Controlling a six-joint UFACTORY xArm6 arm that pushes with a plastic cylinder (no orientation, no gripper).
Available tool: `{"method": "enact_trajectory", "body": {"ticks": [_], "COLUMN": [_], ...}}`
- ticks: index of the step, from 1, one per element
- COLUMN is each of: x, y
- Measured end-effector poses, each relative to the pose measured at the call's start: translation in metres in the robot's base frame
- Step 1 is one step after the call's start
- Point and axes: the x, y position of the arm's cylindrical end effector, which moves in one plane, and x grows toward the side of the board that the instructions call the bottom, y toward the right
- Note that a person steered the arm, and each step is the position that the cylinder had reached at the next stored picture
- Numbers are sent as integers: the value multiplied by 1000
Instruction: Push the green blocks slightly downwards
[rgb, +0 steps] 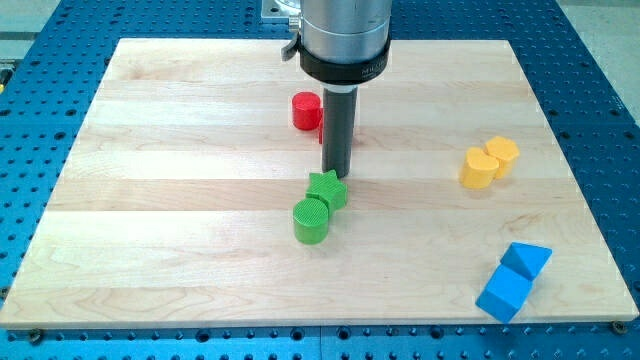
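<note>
A green star block (327, 189) and a green cylinder (311, 220) lie touching near the board's middle, the cylinder just below and left of the star. My tip (337, 176) stands at the star's upper right edge, touching or nearly touching it. The rod rises from there to the arm's grey body at the view's top.
A red cylinder (306, 110) sits above the tip, with another red block partly hidden behind the rod. Two yellow blocks (489, 160) lie at the right. Two blue blocks (514, 279) lie at the lower right. The wooden board (150, 200) rests on a blue perforated table.
</note>
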Motion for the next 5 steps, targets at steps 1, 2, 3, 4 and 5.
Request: {"method": "enact_trajectory", "body": {"ticks": [1,2,3,4,5], "x": [8,26,-6,-34,-34], "y": [0,3,28,84,83]}}
